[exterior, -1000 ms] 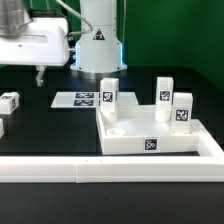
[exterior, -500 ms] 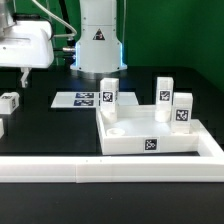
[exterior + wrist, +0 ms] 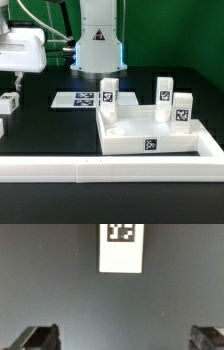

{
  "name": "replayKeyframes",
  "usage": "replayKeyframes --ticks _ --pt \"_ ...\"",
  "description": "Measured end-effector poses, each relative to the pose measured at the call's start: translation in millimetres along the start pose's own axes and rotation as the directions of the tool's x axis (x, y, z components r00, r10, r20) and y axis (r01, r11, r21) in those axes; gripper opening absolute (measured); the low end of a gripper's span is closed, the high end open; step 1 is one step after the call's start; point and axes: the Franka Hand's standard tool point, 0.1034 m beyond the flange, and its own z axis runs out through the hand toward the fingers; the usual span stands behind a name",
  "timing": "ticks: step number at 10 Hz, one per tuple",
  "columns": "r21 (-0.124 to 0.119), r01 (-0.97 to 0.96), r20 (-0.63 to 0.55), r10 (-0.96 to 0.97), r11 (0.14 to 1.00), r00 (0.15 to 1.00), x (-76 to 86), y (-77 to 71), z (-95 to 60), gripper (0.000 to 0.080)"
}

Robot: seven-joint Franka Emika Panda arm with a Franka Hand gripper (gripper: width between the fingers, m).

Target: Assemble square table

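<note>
Gripper (image 3: 124, 336) jaws fully apart, nothing held, hovering over loose leg (image 3: 122, 247) on black board; square table (image 3: 150, 132) w/ three legs upright, well apart.

The square table (image 3: 150, 135), a white slab with a tag on its front edge, lies on the black surface with three tagged legs standing upright in corner sockets; a fourth leg (image 3: 9, 102) (image 3: 122, 247) lies well apart, toward the exterior view's left.

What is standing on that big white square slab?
Three white legs stand upright on the slab. One near corner socket is empty. Their bases sit inside the rim, visible.
</note>
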Motion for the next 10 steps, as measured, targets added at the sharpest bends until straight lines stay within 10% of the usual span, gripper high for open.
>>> replayKeyframes --ticks 10 --pt "0.046 0.004 0.437 -0.023 0.999 0.899 -35.1 2.0 41.3 0.0649"
